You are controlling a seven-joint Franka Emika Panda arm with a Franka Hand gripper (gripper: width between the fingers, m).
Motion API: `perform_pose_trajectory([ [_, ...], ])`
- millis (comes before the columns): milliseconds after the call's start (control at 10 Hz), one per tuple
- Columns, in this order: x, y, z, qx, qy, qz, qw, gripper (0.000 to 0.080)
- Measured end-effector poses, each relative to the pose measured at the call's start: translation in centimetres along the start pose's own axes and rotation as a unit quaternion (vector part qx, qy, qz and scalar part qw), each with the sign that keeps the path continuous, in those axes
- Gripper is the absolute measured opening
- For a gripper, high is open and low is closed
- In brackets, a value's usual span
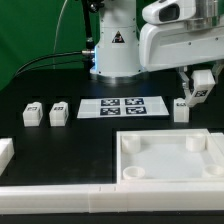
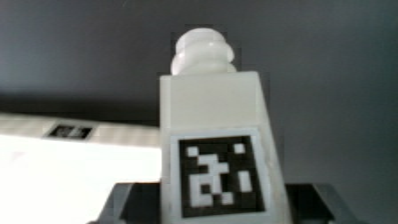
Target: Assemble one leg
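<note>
My gripper [image 1: 200, 92] is shut on a leg [image 1: 201, 84], a small white block with a black-and-white tag. It holds the leg tilted, a little above the table at the exterior view's right. In the wrist view the held leg [image 2: 215, 120] fills the middle, its rounded peg end pointing away from the gripper [image 2: 217, 208], with dark fingers [image 2: 128, 203] on either side. Another leg [image 1: 181, 108] stands on the table just beside the gripper. Two more legs [image 1: 33, 114] [image 1: 58, 113] stand at the exterior view's left. The large white tray [image 1: 128, 170] lies in front, below the gripper.
The marker board [image 1: 122, 106] lies mid-table between the legs. A white L-shaped rail [image 1: 50, 199] runs along the front edge and up the exterior view's left. The robot base [image 1: 113, 50] stands behind. A white surface with a tag [image 2: 71, 130] shows behind the held leg.
</note>
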State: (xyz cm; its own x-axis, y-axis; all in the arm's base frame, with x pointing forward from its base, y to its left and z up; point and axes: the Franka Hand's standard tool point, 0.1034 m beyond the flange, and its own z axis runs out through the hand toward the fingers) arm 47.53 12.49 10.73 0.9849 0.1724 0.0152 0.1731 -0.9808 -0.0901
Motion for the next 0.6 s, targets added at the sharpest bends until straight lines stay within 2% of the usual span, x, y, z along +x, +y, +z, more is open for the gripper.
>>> perform_pose_trajectory([
  [100, 1.11, 0.83, -0.50, 0.001, 0.002, -0.003, 1.000, 0.0292],
  [600, 0.84, 0.65, -0.17, 0.001, 0.000, -0.004, 1.000, 0.0294],
])
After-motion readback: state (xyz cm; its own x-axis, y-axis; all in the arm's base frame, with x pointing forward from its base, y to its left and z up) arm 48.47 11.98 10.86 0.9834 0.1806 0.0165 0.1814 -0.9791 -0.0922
